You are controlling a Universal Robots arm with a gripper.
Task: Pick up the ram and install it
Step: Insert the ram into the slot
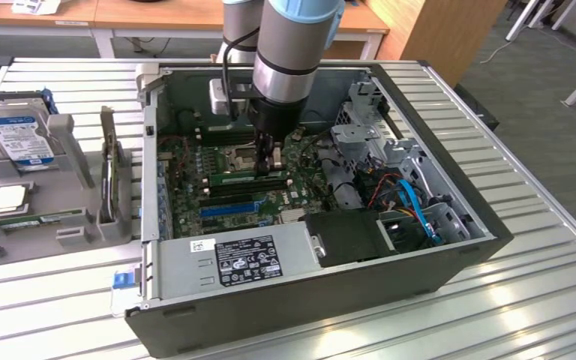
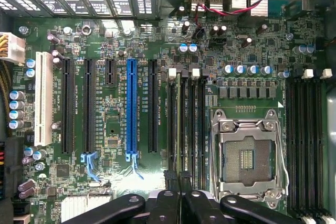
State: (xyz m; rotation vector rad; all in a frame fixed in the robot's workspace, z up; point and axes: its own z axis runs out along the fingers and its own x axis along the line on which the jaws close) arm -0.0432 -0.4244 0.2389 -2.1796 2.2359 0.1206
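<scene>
Fingers (image 2: 169,179): drawn together, tips set on the top edge of the ram (image 2: 178,124); pinch or plain press can't be told.
Ram position: stood on edge in the slot bank (image 2: 198,124), just beside the empty CPU socket (image 2: 247,156), inside the open case (image 1: 368,300).
Reason: closed tips are judged to serve as a narrow pusher for seating.
Spare stick (image 1: 40,220): laid in the grey holder (image 1: 68,234), exterior view's left, well apart.

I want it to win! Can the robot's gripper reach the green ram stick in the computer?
Probably yes. The computer case is open on top, and the shut gripper sits right at one end of the ram, which stands edge-up on the motherboard. Nothing lies between them.
</scene>
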